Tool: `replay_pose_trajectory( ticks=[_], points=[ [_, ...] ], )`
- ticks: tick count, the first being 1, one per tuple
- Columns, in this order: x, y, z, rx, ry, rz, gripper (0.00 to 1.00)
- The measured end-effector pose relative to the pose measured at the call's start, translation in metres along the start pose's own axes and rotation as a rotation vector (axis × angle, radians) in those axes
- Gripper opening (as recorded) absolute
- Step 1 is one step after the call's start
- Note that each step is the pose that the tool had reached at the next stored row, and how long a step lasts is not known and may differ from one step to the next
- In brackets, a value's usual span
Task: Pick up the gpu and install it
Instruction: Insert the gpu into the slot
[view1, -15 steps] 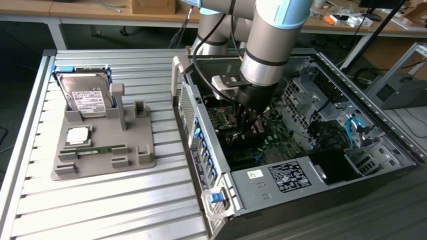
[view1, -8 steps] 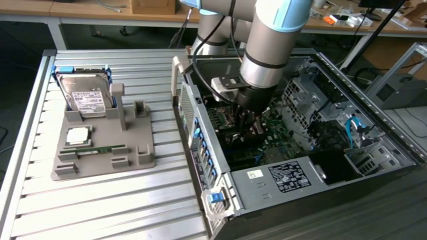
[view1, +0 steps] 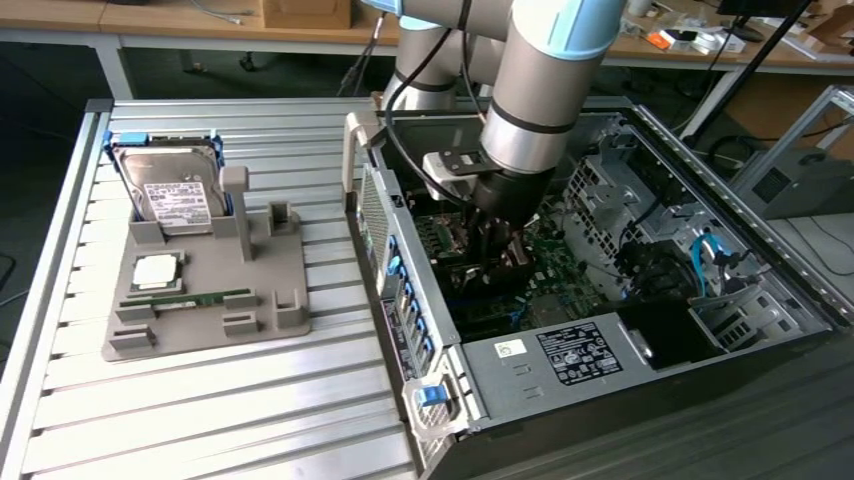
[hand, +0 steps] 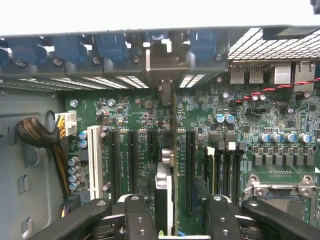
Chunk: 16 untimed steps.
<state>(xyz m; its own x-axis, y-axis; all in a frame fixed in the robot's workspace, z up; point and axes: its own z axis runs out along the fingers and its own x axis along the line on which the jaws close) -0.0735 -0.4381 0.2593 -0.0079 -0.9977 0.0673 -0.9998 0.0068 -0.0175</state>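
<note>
In the centre of the exterior frame, the gripper (hand: 172, 210) stands parted, holding nothing, either side of the gpu (hand: 169, 165) standing edge-on in the motherboard (hand: 280, 130)

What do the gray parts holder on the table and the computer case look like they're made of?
The parts holder looks like matte gray plastic, possibly printed: uniform dull color and chunky molded posts. The computer case looks like bare sheet metal: a silvery sheen, thin folded edges and punched vent holes.
</note>
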Motion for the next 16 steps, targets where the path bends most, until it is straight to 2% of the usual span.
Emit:
replay_pose_trajectory(
  ticks=[5, 8, 10, 12, 15, 16],
  points=[
    [0.001, -0.0002, -0.0218, 0.0010, -0.0001, 0.000, 0.46],
    [-0.005, -0.0004, -0.0312, 0.0013, -0.0004, -0.001, 0.45],
    [-0.009, -0.0004, -0.0361, 0.0012, -0.0001, -0.002, 0.32],
    [-0.012, -0.0004, -0.0381, 0.0013, 0.0001, -0.004, 0.32],
    [-0.014, -0.0005, -0.0383, 0.0016, 0.0004, -0.007, 0.14],
    [-0.014, -0.0007, -0.0378, 0.0016, 0.0002, -0.008, 0.11]
  ],
)
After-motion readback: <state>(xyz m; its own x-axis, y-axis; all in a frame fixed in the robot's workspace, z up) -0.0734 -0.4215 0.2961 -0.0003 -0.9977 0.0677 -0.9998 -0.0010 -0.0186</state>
